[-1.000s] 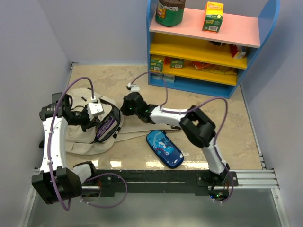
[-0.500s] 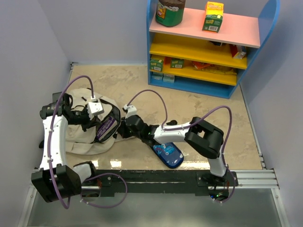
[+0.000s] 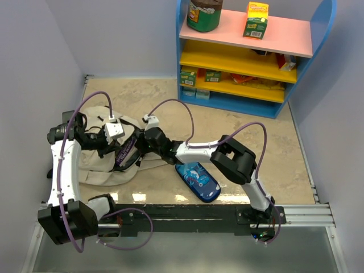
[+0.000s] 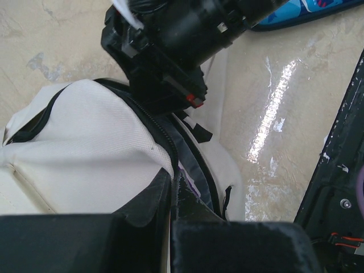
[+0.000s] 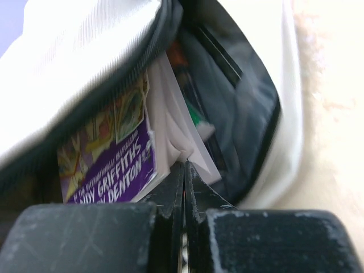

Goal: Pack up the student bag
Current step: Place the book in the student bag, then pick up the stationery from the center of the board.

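The student bag (image 3: 96,168), a soft beige backpack, lies on the table's left side with its mouth facing right. My left gripper (image 3: 116,148) is shut on the bag's zipped rim (image 4: 165,136) and holds the mouth up; the pinch sits at the left gripper (image 4: 172,182) tips. A purple book (image 3: 128,153) lies inside the mouth. My right gripper (image 3: 138,149) is at the opening. In the right wrist view the right gripper (image 5: 184,166) is shut with nothing between its jaws. Its tips touch the edges of the purple book (image 5: 108,165) and a white book (image 5: 182,131) inside the dark lining (image 5: 244,108).
A blue pencil case (image 3: 197,181) lies on the table right of the bag, under the right forearm. A beige strap (image 3: 162,165) trails toward it. A blue shelf unit (image 3: 250,57) with cartons and a jar (image 3: 203,14) stands at the back right. Walls close both sides.
The right arm moved a little from the bag's right edge and put its tips into the mouth. Its jaws closed fully. The left gripper kept its hold.
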Motion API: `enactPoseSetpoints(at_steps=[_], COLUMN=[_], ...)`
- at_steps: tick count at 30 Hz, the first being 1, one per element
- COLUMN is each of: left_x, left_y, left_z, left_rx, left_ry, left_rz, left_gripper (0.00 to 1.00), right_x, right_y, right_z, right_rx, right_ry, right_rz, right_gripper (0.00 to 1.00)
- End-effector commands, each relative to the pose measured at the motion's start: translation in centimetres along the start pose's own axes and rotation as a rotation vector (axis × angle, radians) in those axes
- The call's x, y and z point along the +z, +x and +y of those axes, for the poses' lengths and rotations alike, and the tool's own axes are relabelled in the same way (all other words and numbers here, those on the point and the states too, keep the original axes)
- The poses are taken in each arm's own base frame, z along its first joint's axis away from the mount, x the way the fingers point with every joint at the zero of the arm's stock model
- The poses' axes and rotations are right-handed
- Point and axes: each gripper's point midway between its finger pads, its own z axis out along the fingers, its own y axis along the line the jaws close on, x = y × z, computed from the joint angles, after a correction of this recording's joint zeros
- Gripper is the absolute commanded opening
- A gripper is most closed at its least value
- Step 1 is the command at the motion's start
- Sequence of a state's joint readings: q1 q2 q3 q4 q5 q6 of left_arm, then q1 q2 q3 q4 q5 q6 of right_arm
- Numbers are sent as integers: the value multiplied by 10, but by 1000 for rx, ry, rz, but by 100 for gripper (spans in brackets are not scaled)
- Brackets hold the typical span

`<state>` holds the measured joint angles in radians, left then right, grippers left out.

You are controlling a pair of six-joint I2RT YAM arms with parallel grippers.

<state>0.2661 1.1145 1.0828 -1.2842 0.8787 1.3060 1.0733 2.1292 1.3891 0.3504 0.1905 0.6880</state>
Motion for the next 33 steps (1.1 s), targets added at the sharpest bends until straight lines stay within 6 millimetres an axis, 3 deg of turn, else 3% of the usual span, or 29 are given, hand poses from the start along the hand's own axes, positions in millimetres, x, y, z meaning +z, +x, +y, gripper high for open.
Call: enactPoseSetpoints(at_steps=[1,3,6,9,11,12,13,15,16,17,19,20,21,22,23,25,28,33], left_x=[-6,-6,-7,-7,-6,-6,-5,-3,-2,-2,-1,-1,-1,0,0,2,3,3], left_y=[-26,-26,-26,-26,-25,-24,-24,-22,-22,-21,-21,-21,-20,-19,-18,-16,-13,-14], left_z=[-6,-6,-5,-4,-4,-4,-4,-4,-4,-4,-4,-4,-4,-5,-5,-6,-6,-5], left_rx=[58,58,61,65,62,58,53,51,53,47,48,48,49,50,46,42,38,38], left_ry=[2,1,-3,-5,-1,2,6,13,16,19,21,22,21,25,25,32,36,38], left_rz=[-81,-81,-81,-77,-74,-77,-76,-78,-79,-81,-81,-79,-78,-77,-75,-73,-70,-70], left_gripper=[0,0,0,0,0,0,0,0,0,0,0,0,0,0,0,0,0,0], right_x=[18,27,32,22,3,-5,-20,-39,-49,-65,-88,-102,-113,-127,-139,-161,-188,-213], right_y=[-16,-6,-9,-3,-8,-12,-18,-23,-20,-36,-26,-36,-29,-16,-19,2,15,33], right_z=[23,23,30,21,6,-4,-21,-40,-63,-61,-89,-92,-99,-120,-119,-140,-151,-165], right_rx=[6,3,-7,-23,-32,-29,-19,-23,-37,-48,-84,-78,-79,-72,-60,-36,16,54], right_ry=[-48,-54,-70,-51,-15,14,43,99,178,196,310,335,365,438,446,511,527,541], right_rz=[-29,3,15,41,40,35,33,32,26,-6,23,-3,24,47,42,86,102,124], right_gripper=[0,0,0,0,0,3,20,35,48,55,68,71,74,78,80,87,93,99])
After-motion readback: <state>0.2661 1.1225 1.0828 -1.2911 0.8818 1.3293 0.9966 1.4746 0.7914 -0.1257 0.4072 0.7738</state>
